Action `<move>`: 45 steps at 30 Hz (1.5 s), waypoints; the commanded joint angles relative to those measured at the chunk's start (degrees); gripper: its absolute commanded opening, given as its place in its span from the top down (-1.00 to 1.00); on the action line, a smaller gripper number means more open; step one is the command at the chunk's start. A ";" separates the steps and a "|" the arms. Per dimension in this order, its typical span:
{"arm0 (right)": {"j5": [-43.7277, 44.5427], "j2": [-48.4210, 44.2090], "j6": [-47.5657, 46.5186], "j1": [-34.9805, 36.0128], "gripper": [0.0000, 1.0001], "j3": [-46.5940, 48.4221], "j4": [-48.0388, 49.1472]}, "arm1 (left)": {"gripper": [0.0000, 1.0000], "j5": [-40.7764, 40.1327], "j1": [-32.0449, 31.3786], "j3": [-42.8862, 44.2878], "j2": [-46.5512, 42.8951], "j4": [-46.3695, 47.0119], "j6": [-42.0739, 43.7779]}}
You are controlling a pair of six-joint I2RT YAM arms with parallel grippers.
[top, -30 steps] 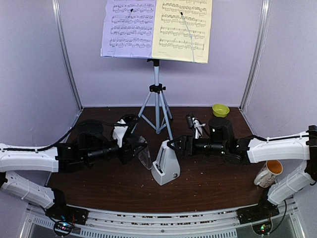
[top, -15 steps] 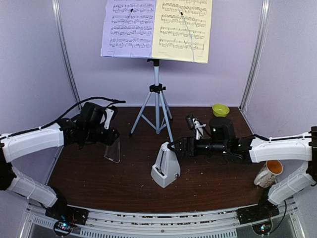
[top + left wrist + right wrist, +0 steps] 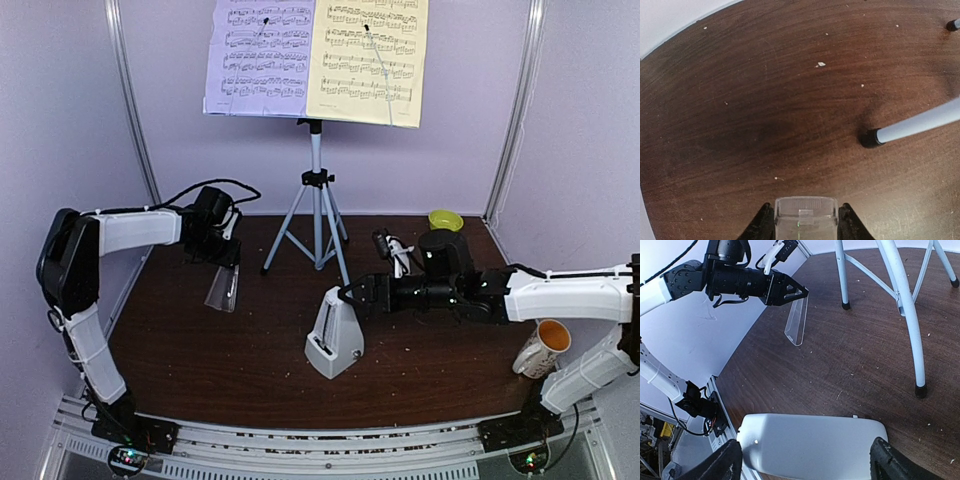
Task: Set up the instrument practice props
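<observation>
The lilac page [image 3: 258,55] and pale yellow page [image 3: 368,60] sit on the stand, hiding its desk, above the silver tripod [image 3: 316,200] at the back. The light grey pyramid metronome [image 3: 335,335] stands on the table in front of the tripod. My right gripper [image 3: 350,295] is open, a finger on each side of the metronome [image 3: 810,445]. My left gripper [image 3: 215,258] hovers at the back left, shut on a clear plastic cover [image 3: 222,288]. In the left wrist view that cover [image 3: 806,212] fills the gap between the fingers.
A mug with orange inside [image 3: 543,348] stands at the right front. A small green bowl [image 3: 446,220] sits in the back right corner. A tripod foot [image 3: 871,138] rests just right of my left gripper. Purple walls close in the table.
My left arm has swung back and to the left, carrying the clear cover away from the metronome. My right gripper's jaws have stayed as they were beside the metronome.
</observation>
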 commanded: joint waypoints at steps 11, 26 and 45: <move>1.88 -5.72 -1.84 -0.35 -0.93 2.82 -5.75 | 0.01 3.68 3.45 7.95 4.21 -1.11 3.24; 3.82 -10.36 2.06 0.00 -0.75 -12.88 -4.82 | -0.26 11.23 1.29 -12.00 -15.25 11.07 1.01; 3.22 7.53 7.19 3.32 0.19 -10.46 9.82 | -0.02 14.10 -10.48 -29.52 -22.18 24.97 -4.50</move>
